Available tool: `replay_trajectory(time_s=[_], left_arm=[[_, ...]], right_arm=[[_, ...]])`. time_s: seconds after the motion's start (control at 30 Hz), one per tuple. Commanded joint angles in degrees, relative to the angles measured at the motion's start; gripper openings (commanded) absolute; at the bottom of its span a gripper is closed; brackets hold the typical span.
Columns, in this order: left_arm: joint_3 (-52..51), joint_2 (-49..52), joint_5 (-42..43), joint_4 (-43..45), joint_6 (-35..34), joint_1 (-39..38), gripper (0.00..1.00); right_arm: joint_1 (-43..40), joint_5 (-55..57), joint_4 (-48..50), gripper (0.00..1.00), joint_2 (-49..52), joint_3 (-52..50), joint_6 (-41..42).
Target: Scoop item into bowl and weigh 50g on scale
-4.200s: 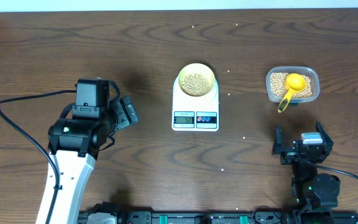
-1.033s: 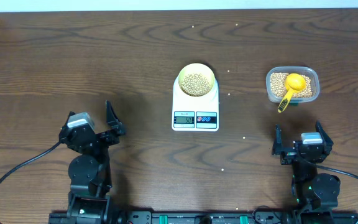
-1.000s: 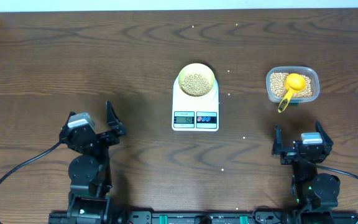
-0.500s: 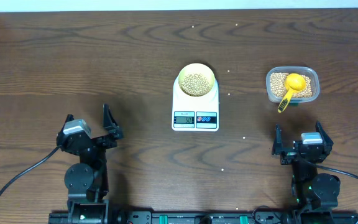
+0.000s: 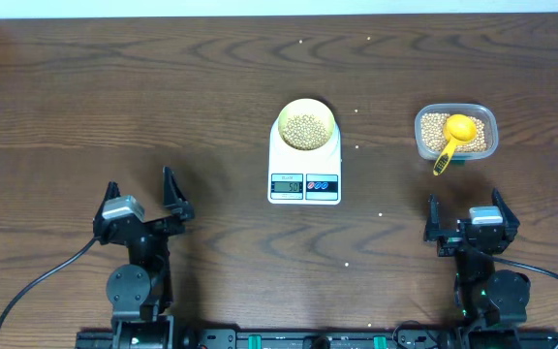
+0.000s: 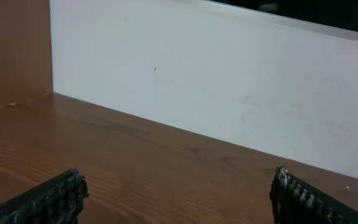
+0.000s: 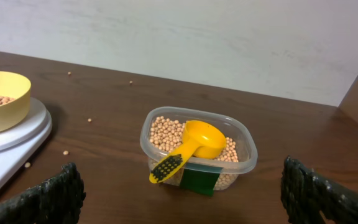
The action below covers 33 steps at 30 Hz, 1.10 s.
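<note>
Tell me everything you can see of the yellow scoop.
The scoop is bright yellow and looks like plastic: a round cup on a straight flat handle whose end carries a dark ribbed patch. It lies in the clear container, with the cup resting on the beans and the handle slanting out over the near rim, its tip past the edge. Nothing holds it.

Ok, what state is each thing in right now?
bowl: on the scale, holding beans.
scale: display on, digits too small to read.
clear container: lidless, part-filled with beans.
scoop: resting in the container, unheld.
left gripper: open, empty.
right gripper: open, empty.
</note>
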Motion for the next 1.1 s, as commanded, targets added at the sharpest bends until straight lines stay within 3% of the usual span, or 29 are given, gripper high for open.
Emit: replay_trajectory(time_s=[0.0,0.67,1.07], left_arm=[[-1.3,-1.8,0.5,1.2,-0.3,0.3,0.96],[-6.2,-7.5,1.0,4.1,-0.3,0.3,0.96],[-6.3,-14.0,1.2,-9.6,0.0,0.3,0.96]], right_arm=[[-0.3,-0.3,-0.3,0.99,-0.4,-0.1,-0.8],[-0.3,-0.3,-0.3,0.99,-0.4,-0.1,-0.8],[-0.3,-0.3,-0.3,0.99,-0.4,-0.1,-0.8]])
